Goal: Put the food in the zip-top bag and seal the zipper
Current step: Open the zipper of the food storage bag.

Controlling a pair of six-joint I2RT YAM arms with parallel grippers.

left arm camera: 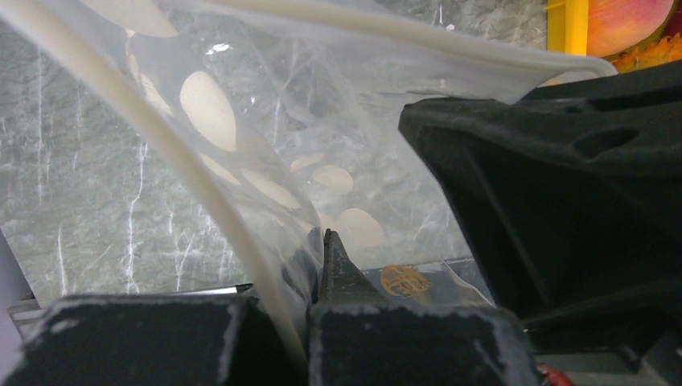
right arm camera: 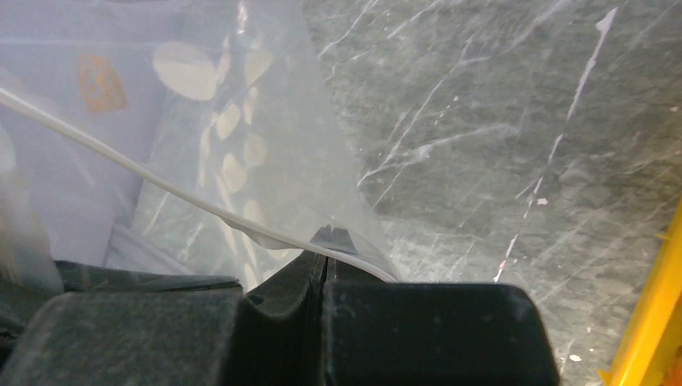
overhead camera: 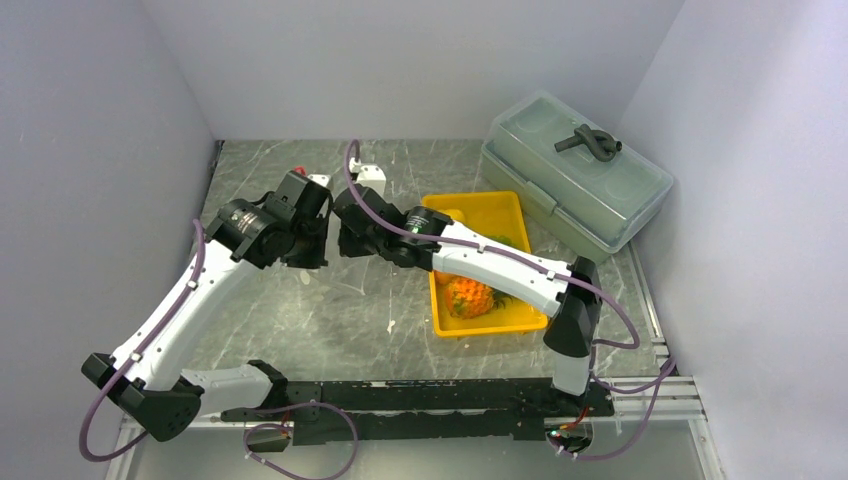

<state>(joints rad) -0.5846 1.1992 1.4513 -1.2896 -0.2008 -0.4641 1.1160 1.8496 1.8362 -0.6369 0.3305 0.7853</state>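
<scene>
The clear zip-top bag with white dots hangs between my two grippers above the table; it also shows in the right wrist view. My left gripper is shut on the bag's mouth edge, with the whitish zipper running through its jaws. My right gripper is shut on the opposite edge, the zipper crossing its tips. In the top view both grippers meet left of the tray. The orange pineapple lies in the tray. An orange round fruit shows past the tray wall.
The yellow tray sits right of centre, under the right arm's forearm. A big grey-green lidded box stands at the back right. A small white block is part of my right gripper. Grey walls close in left, back and right.
</scene>
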